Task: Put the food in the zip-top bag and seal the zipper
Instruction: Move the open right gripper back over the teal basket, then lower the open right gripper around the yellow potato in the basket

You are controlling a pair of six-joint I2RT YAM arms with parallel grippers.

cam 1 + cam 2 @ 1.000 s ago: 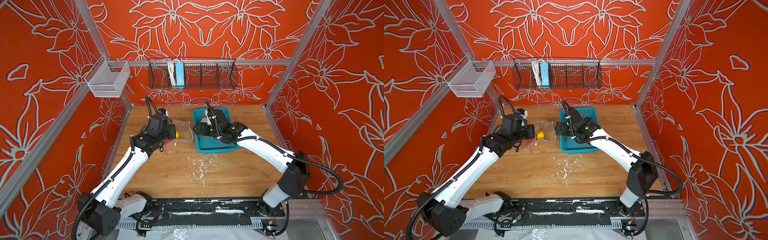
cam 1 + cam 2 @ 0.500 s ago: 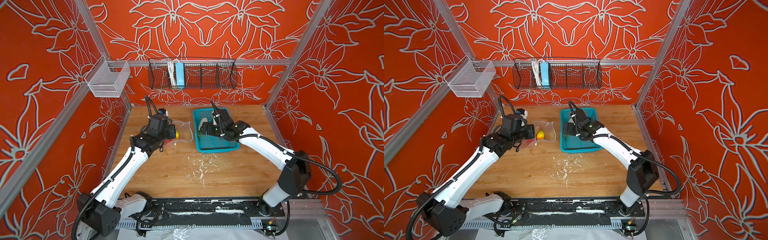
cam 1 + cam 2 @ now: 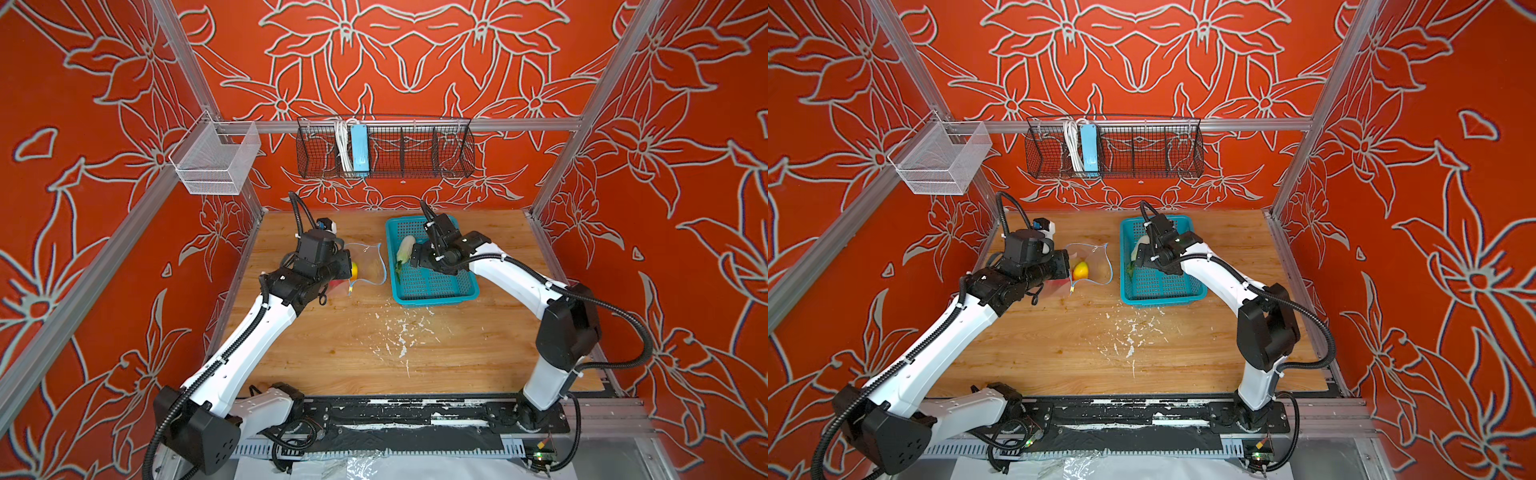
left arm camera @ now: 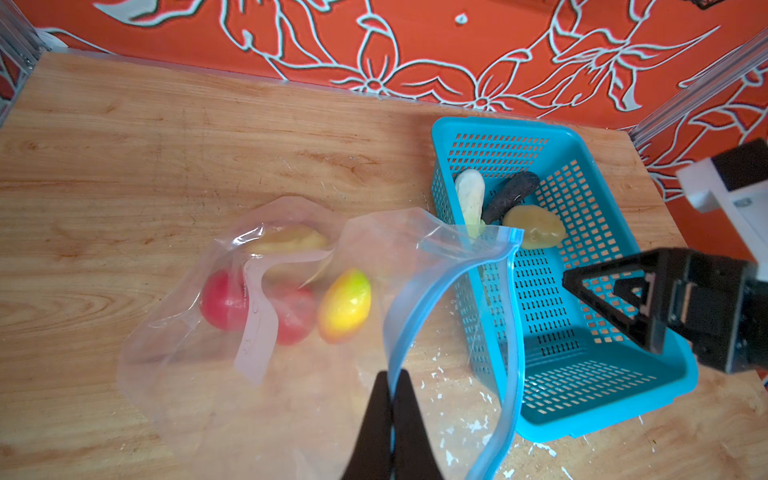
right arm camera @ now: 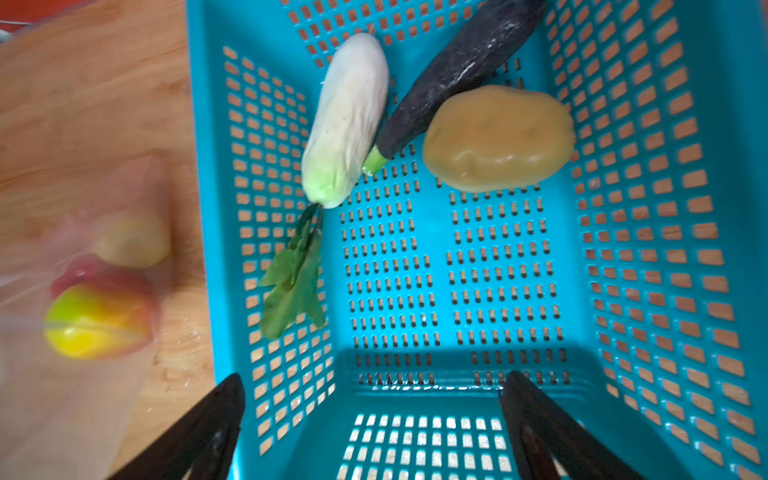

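My left gripper (image 4: 392, 376) is shut on the light-blue zipper (image 4: 415, 316) edge of the clear zip-top bag (image 4: 174, 361), holding its mouth open toward the teal basket (image 4: 582, 395). Inside the bag lie two red tomatoes (image 4: 222, 301), a red-yellow fruit (image 4: 345, 305) and a potato (image 4: 286, 241). In the basket lie a white-green leafy vegetable (image 5: 345, 124), a dark eggplant (image 5: 449, 75) and a second potato (image 5: 498, 137). My right gripper (image 5: 374, 380) hovers open and holding nothing over the basket's near end. Both top views show the bag (image 3: 370, 266) left of the basket (image 3: 1163, 299).
White flecks (image 3: 399, 332) litter the wooden table in front of the basket. A black wire rack (image 3: 386, 149) hangs on the back wall and a white mesh bin (image 3: 216, 162) on the left frame. Aluminium posts stand at the back corners.
My right gripper has moved away from the bag's mouth, rightward to over the basket. The left arm and the bag have stayed put.
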